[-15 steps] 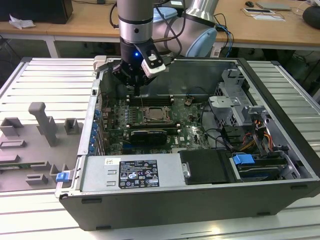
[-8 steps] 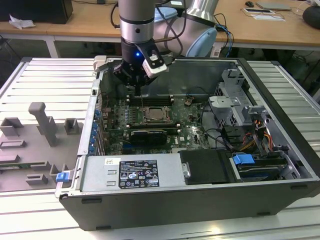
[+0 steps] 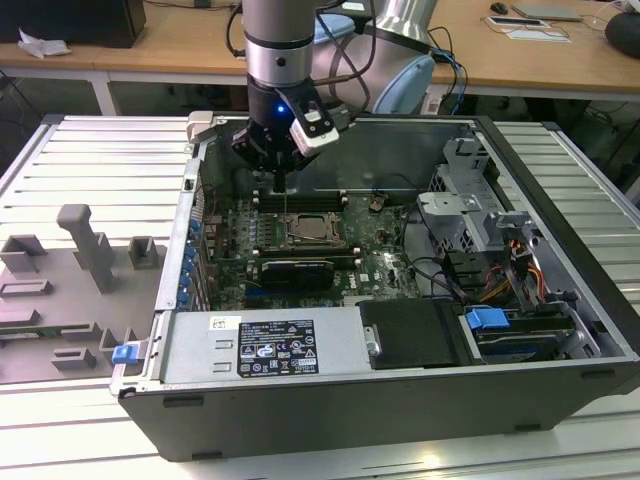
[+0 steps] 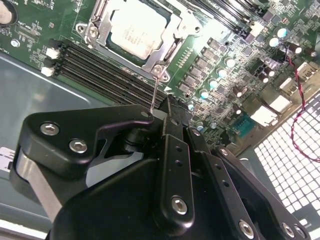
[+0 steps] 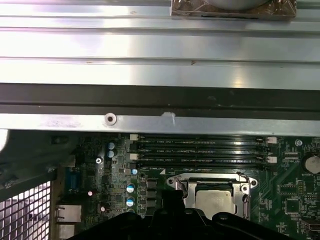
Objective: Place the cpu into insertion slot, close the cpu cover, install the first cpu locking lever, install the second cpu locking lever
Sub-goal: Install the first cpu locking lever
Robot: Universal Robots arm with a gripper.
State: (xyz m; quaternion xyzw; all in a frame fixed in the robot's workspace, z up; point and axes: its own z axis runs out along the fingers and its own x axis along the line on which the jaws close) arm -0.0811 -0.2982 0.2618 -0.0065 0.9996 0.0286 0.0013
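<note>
Silvery-beige cpu (image 4: 134,31) is seated in the insertion slot (image 4: 92,31), with the cpu cover (image 4: 166,47) lying flat around it on the green motherboard (image 4: 45,22), just beside the black memory slots (image 4: 100,62). My gripper (image 4: 161,114) hangs right above the socket corner nearest those slots, fingers pressed together on nothing, just beside a thin wire locking lever (image 4: 155,94) that rises steeply from that corner. In the exterior view the gripper (image 3: 281,180) sits just above the slot inside the open computer case (image 3: 420,410).
</note>
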